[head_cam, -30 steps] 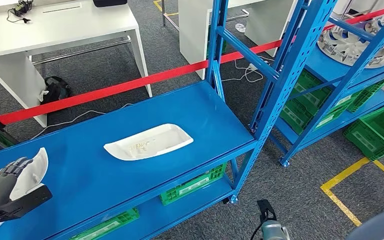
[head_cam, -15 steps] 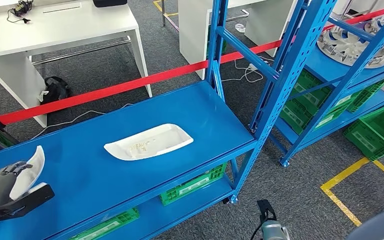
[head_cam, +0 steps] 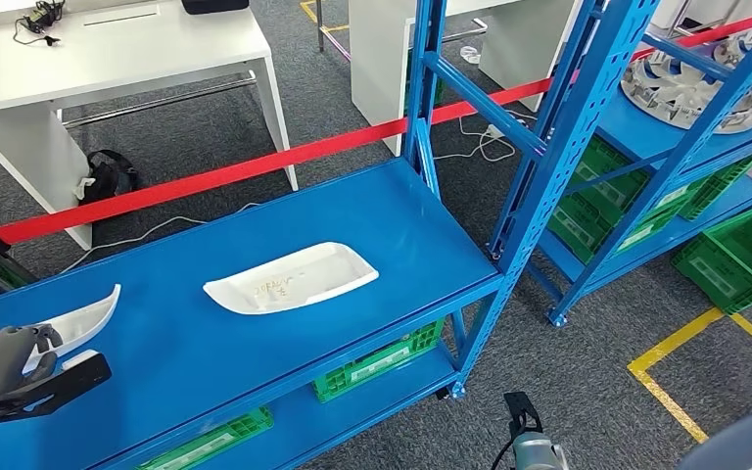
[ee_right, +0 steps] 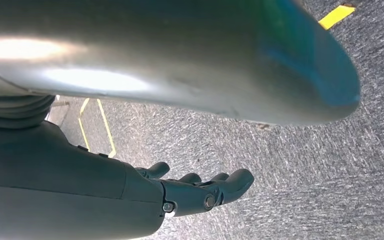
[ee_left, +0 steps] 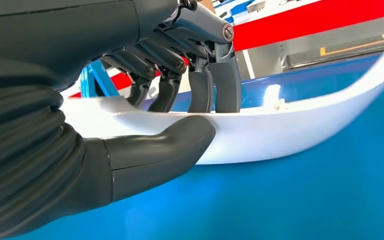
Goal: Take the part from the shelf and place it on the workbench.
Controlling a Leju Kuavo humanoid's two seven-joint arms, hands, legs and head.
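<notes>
— Two white parts are on the blue shelf [head_cam: 392, 220], right?

— Yes. One white part [head_cam: 88, 315] is at the shelf's near left corner, held by the left hand [head_cam: 2, 357]. In the left wrist view the thumb [ee_left: 160, 150] presses under its rim and the dark fingers [ee_left: 215, 82] hook over the top, so the part [ee_left: 300, 120] is clamped between them. It sits low over the blue surface; I cannot tell whether its underside touches.

— And the other one?

— A second white part [head_cam: 292, 278] lies flat toward the middle of the shelf, about midway between the front and back edges, well apart from the held one.

— The right hand?

— The right hand [ee_right: 200, 190] hangs over grey carpet with a yellow floor line [ee_right: 336, 16] nearby. It holds nothing, its fingers loosely curved and apart.

— What else is around?

— A red tape [head_cam: 255, 166] runs behind the shelf, a white table [head_cam: 108, 59] stands beyond it, and green crates [head_cam: 382, 360] sit on the lower level.
</notes>
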